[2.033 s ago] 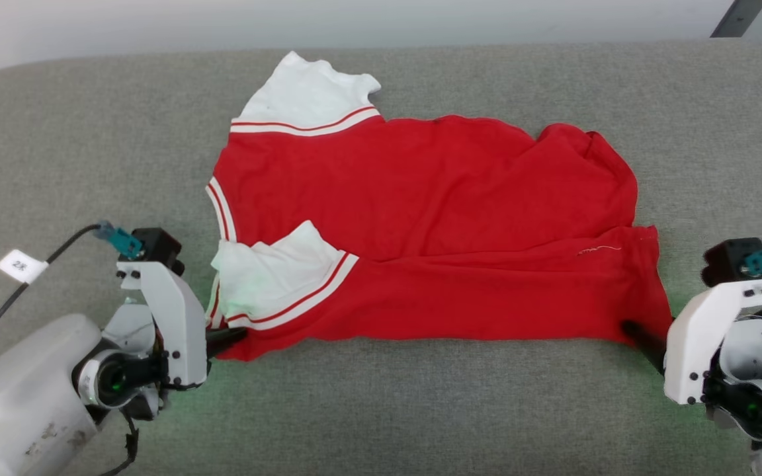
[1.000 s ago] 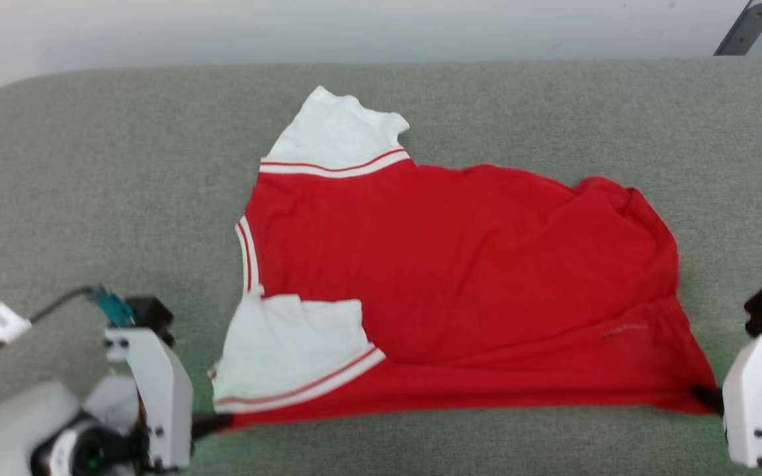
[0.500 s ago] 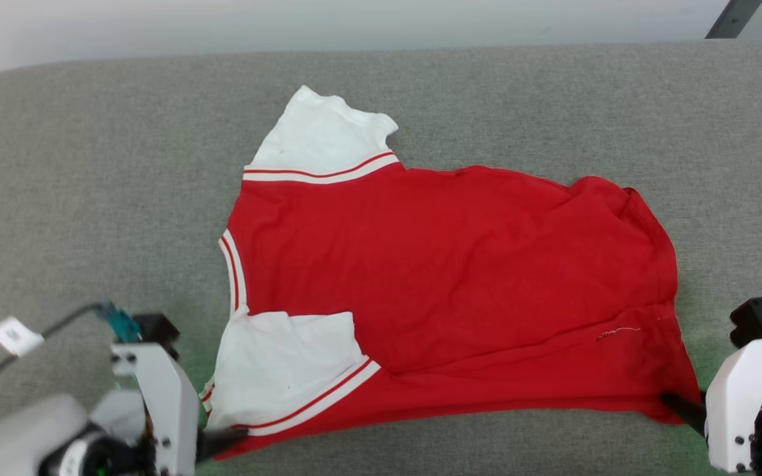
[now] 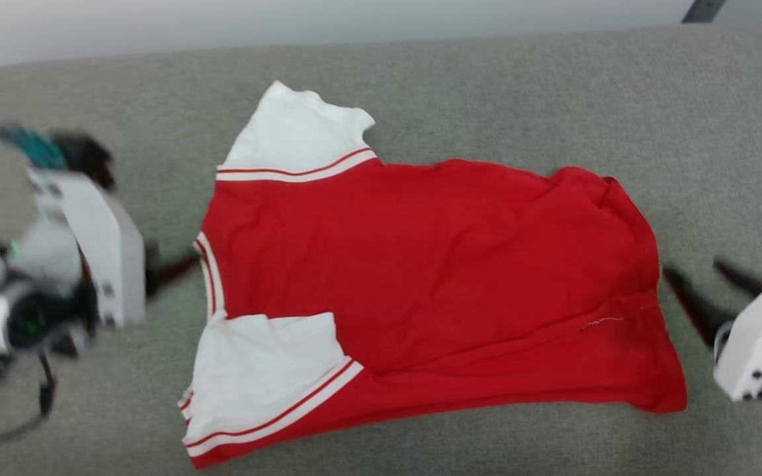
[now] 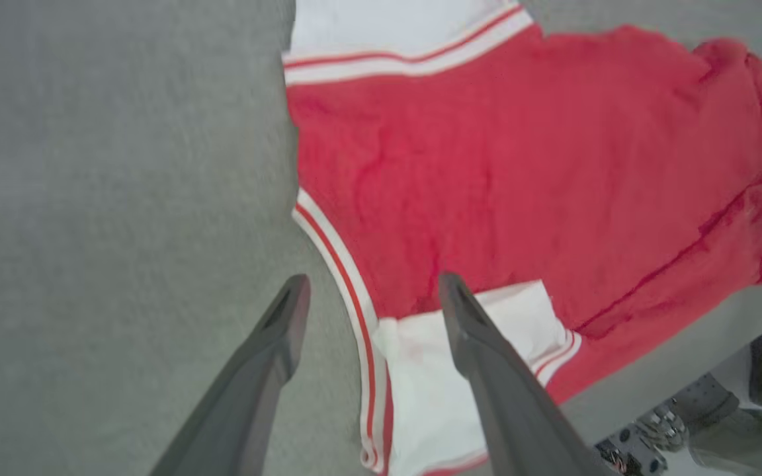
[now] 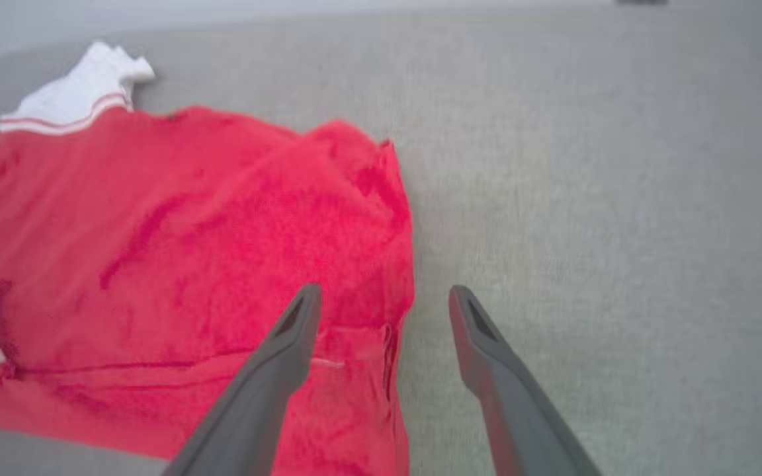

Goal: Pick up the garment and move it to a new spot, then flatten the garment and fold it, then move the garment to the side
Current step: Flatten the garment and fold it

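The garment (image 4: 421, 264) lies spread on the grey table with its plain red side up and its collar trim toward the left. One white sleeve (image 4: 295, 135) points away from me and the other (image 4: 262, 370) lies near the front edge. No number shows. My left gripper (image 4: 172, 268) is blurred beside the collar. In the left wrist view my left gripper (image 5: 373, 283) is open above the striped collar trim (image 5: 338, 251). Just off the hem at the right, my right gripper (image 4: 692, 271) is open, and in its own view the gripper (image 6: 386, 291) hangs over the hem edge of the garment (image 6: 189, 231).
The grey padded table (image 4: 520, 86) runs wide on both sides of the shirt, with a pale wall behind its far edge. In the left wrist view the table's front edge (image 5: 672, 357) drops off to the floor, where dark gear (image 5: 698, 410) stands.
Both grippers have let go of the garment's near corners and opened. The left one has swung up beside the collar, the right one to the hem. The head camera has shifted.
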Available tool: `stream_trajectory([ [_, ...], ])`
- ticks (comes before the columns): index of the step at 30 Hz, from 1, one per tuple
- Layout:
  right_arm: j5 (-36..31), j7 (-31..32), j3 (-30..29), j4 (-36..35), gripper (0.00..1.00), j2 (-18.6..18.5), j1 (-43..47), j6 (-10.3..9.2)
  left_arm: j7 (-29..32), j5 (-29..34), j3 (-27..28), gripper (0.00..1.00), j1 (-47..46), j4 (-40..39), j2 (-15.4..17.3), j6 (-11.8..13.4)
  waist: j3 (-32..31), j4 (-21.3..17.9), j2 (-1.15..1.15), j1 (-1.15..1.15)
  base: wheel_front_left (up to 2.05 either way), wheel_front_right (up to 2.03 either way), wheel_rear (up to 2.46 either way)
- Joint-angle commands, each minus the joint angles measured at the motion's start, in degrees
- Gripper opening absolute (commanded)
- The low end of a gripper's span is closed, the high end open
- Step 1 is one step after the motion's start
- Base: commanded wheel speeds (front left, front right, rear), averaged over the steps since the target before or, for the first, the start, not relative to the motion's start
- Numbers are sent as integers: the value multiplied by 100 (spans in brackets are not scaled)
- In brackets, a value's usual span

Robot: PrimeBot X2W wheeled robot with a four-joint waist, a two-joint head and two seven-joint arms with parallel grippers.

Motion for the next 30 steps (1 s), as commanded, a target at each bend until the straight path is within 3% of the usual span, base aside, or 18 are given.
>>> stream_trajectory([
  [1, -162, -456, 44, -115, 100, 83, -180, -9, -88, 205, 57, 100, -234, 203, -100, -190, 184, -165, 0, 0, 0, 0, 0],
  [4, -295, -1051, 137, -188, 100, 93, -366, -9, -233, 347, 156, 100, -491, 522, -225, -386, 308, -257, 0, 0, 0, 0, 0],
  [11, -770, -3022, 580, -45, 100, 185, -886, -9, -952, 1082, 349, 100, -1294, 1727, -656, -1168, 804, -628, 0, 0, 0, 0, 0],
  [16, -1021, -3917, 691, 158, 100, 308, -1099, -9, -1218, 1392, 422, 100, -1837, 2527, -961, -1514, 1156, -823, 0, 0, 0, 0, 0],
  [20, -1078, -4237, 736, 348, 100, 468, -1154, -9, -1242, 1521, 442, 100, -2229, 3078, -1154, -1743, 1429, -953, 0, 0, 0, 0, 0],
  [30, -1071, -4489, 916, 712, 100, 622, -1291, -9, -674, 1612, 204, 100, -2873, 4059, -1495, -2032, 1798, -1162, 0, 0, 0, 0, 0],
])
